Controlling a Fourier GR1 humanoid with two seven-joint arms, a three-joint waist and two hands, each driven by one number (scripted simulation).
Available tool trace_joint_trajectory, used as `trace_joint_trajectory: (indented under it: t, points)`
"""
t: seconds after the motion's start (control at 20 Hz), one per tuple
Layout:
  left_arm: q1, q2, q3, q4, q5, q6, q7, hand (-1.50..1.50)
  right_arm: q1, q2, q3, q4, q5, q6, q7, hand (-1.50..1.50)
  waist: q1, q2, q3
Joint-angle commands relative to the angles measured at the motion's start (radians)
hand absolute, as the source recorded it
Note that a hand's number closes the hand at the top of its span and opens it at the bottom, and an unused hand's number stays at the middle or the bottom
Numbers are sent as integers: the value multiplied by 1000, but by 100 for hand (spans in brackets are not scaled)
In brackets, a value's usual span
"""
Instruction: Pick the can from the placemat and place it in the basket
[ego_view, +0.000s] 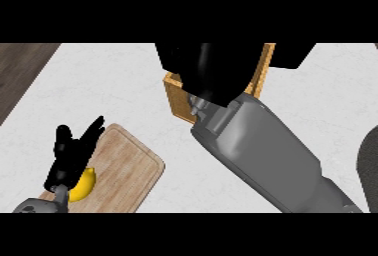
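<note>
One basket (174, 100) is standing on the table (111, 80), mostly hidden by the right hand (210, 70); its fingers and the can cannot be seen. The left hand (70, 150), relaxed, is resting over one board (125, 170) with one banana (83, 185).

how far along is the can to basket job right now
Late stage, it seems. The right hand is over the wooden basket, hiding most of it. The can is not visible, so whether it is held or already dropped in cannot be told. The left hand rests open over the wooden board, beside a yellow banana. Left: confirm release, withdraw.
</note>
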Motion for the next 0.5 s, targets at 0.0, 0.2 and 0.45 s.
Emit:
trace_joint_trajectory:
  t: [0.0,0.2,0.45]
  points:
    - [57,-34,-32,48,1,-2,3,0,-135,12,-64,86,-3,-8,260,150,-11,6,-11]
    - [40,-33,-23,56,-8,5,17,0,-198,12,-107,189,-12,-40,260,150,-24,13,-10]
    - [84,-19,-2,57,-2,-16,-19,0,-266,12,-135,305,-27,-36,260,150,-31,9,-10]
